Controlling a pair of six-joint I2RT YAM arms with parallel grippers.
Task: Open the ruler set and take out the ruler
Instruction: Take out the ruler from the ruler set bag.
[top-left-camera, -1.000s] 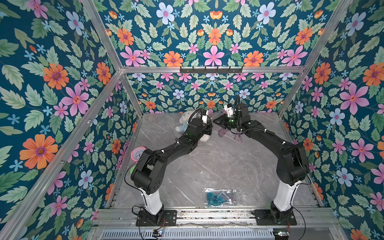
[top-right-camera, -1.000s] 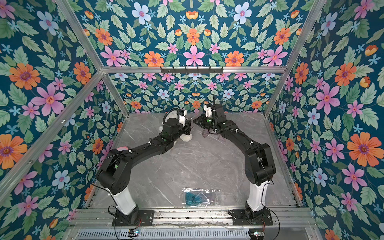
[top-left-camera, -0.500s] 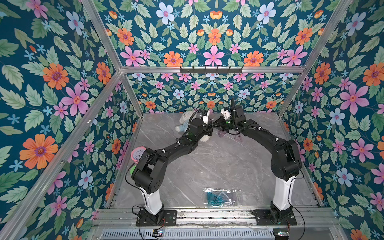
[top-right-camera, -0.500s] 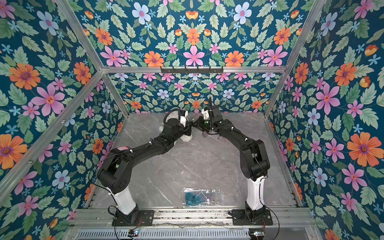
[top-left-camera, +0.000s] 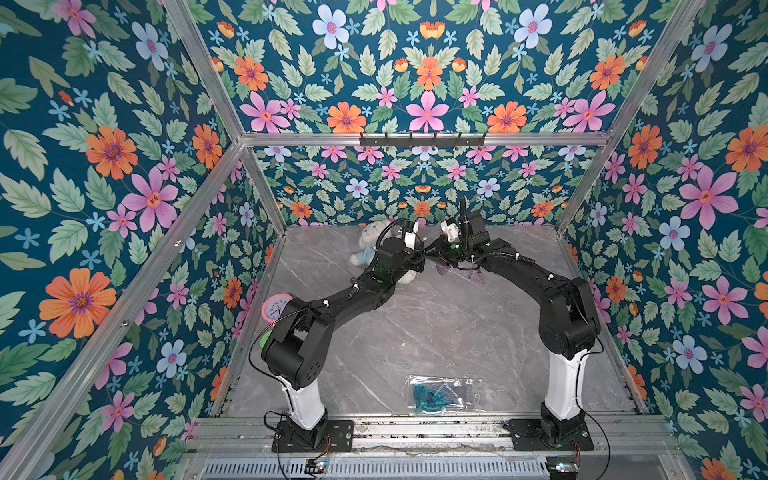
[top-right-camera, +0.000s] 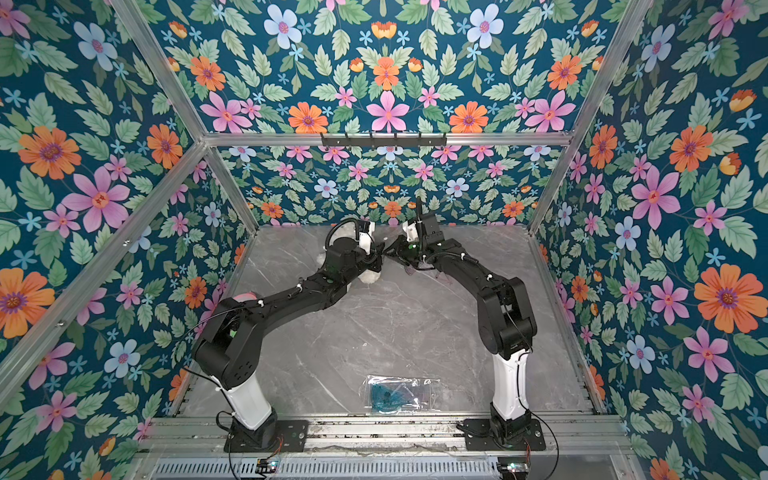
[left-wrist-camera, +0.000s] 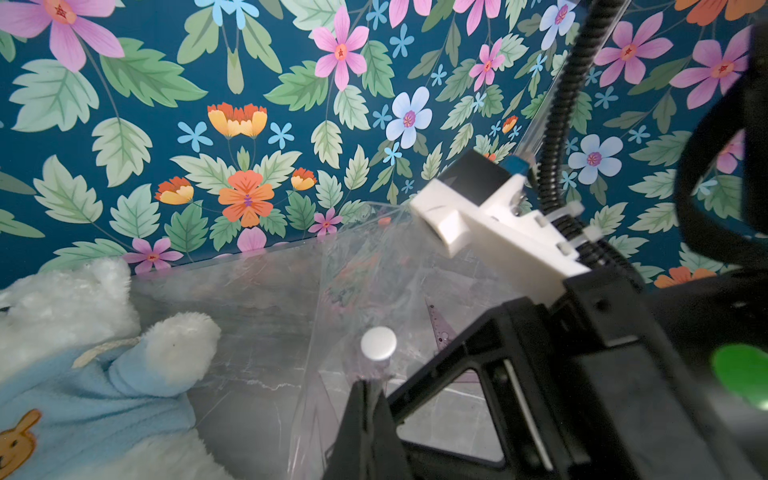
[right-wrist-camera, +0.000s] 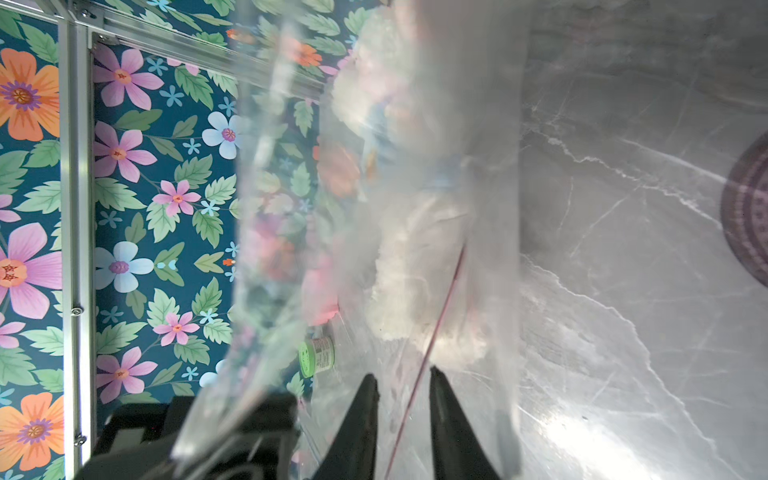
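Observation:
The ruler set is a clear plastic pouch (left-wrist-camera: 365, 282) with a white snap button (left-wrist-camera: 378, 343), held up at the back middle of the table. My left gripper (left-wrist-camera: 368, 384) is shut on the pouch's edge just below the button. My right gripper (right-wrist-camera: 403, 378) faces it, tips almost touching in both top views (top-left-camera: 434, 249). Its jaws stand open on either side of a thin pink edge, the ruler (right-wrist-camera: 438, 303), seen edge-on inside the pouch (right-wrist-camera: 374, 208); neither jaw touches it. A purple protractor (top-left-camera: 451, 270) and a set square (top-left-camera: 473, 276) lie on the table under the right arm.
A white plush bear in blue (top-left-camera: 365, 249) lies behind the left arm, close to the pouch. Another clear bag with blue pieces (top-left-camera: 440, 395) lies near the front edge. A pink clock (top-left-camera: 276, 305) stands by the left wall. A green-capped bottle (right-wrist-camera: 318, 356) shows through the pouch.
My right gripper has moved a little left and down, closer to the left gripper, and its jaws have spread apart. The left gripper has stayed shut on the pouch.

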